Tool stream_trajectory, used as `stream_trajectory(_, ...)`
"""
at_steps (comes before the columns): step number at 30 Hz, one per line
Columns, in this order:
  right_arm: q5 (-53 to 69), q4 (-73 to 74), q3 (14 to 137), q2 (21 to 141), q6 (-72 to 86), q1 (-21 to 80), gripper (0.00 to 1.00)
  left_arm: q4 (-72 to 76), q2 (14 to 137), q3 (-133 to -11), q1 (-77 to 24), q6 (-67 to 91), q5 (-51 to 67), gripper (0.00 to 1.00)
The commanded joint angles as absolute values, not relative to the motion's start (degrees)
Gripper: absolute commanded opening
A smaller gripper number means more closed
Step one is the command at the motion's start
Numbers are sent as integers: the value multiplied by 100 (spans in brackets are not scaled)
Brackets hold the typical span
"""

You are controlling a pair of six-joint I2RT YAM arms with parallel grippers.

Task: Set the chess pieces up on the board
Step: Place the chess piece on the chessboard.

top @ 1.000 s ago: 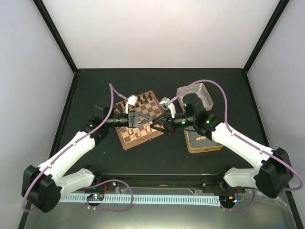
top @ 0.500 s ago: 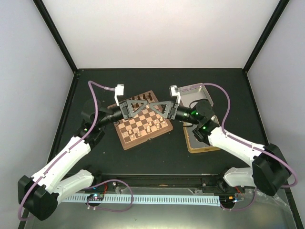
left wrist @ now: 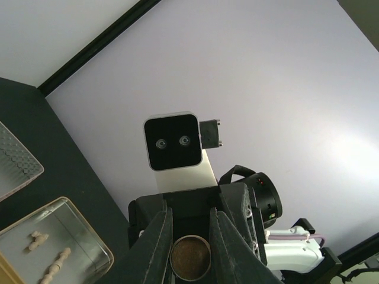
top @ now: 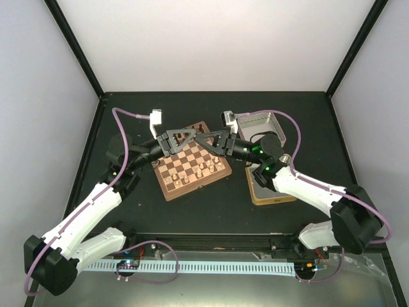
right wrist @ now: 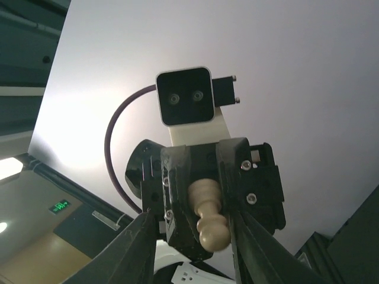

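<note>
Both grippers hang tip to tip above the far half of the board point(top: 171, 191). My left gripper point(top: 190, 137) is shut on a pale cream pawn. The left wrist view shows the left gripper point(left wrist: 189, 251) clamped on the pawn's round felt base point(left wrist: 190, 258). In the right wrist view the pawn point(right wrist: 208, 216) points head-first at the camera. My right gripper point(right wrist: 195, 254) is open, one finger on each side of the pawn's head, neither touching it. Several cream pieces point(top: 201, 170) stand on the board's near rows. Dark pieces point(top: 190, 132) line the far edge.
A gold tin point(top: 273, 190) lies right of the board. It appears in the left wrist view as a tin point(left wrist: 89, 236) holding loose cream pieces point(left wrist: 56, 264). A pale grey basket point(top: 271, 123) sits behind it. Dark table lies on both sides of the board.
Both grippers have risen off the board's near side and moved toward its far edge, wrists tilting up. They stay tip to tip, and the left still holds the pawn.
</note>
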State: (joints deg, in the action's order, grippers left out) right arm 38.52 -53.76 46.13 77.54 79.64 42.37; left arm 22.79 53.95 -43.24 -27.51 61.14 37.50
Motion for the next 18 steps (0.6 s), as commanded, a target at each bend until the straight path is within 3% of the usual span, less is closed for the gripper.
stream_trajectory(1,3839,-5760,4885,7881,8152,4270,35,2541,5286,-4413,-2773,6166,3672,10)
stream_trajectory(13,3587,-5577,4858,7814,8094,4267,2,2404,5190,-4269,-2777,6024,3414,13)
stream_trajectory(18,3464,-4209,4964,7613,7250,4271,1,1381,4949,-4329,-2769,5532,2776,49)
